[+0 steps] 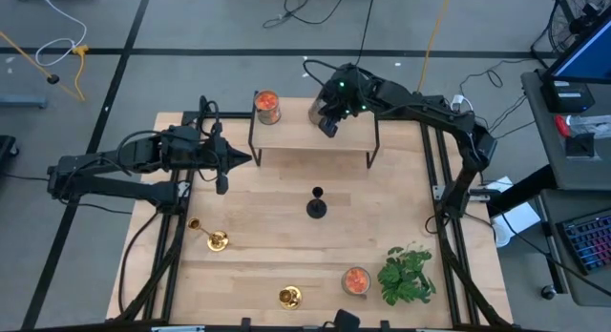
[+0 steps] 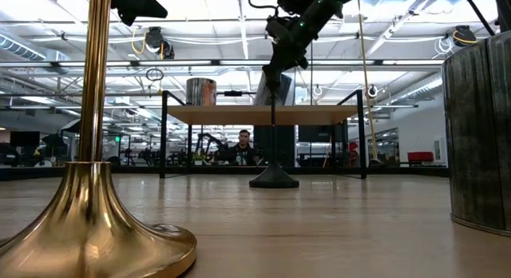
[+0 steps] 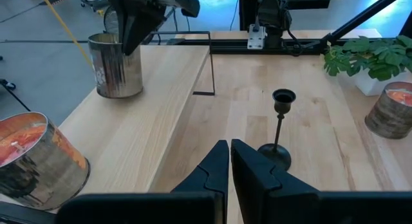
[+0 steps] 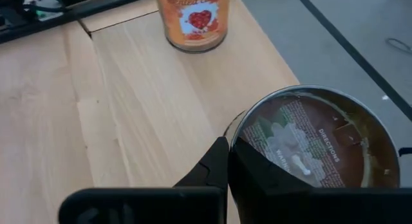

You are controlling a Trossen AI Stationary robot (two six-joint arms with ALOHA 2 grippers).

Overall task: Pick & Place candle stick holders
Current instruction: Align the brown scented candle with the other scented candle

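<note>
The black candle stick holder (image 1: 316, 206) stands on its round base at the table's middle; it also shows in the left wrist view (image 3: 280, 124) and the low view (image 2: 274, 178). Two gold holders rest on the table, one near the left (image 1: 216, 239) and one at the near edge (image 1: 289, 297), which stands upright in the low view (image 2: 96, 190). My left gripper (image 1: 229, 162) is shut and empty in the left wrist view (image 3: 230, 153), by the left end of the shelf. My right gripper (image 1: 329, 124) is shut in the right wrist view (image 4: 227, 161), over the shelf beside a greyish jar (image 4: 309, 143). My right gripper's shut fingers (image 4: 215, 163) stand at the rim of the greyish jar (image 4: 248, 130), coming from above. I cannot tell whether they touch it. The jar stands tilted on the shelf.
A low raised wooden shelf (image 1: 315, 139) on thin black legs stands at the far middle, with an orange jar (image 1: 267, 105) on its left end. Another orange jar (image 1: 355, 280) and a leafy plant (image 1: 406, 273) stand at the near right.
</note>
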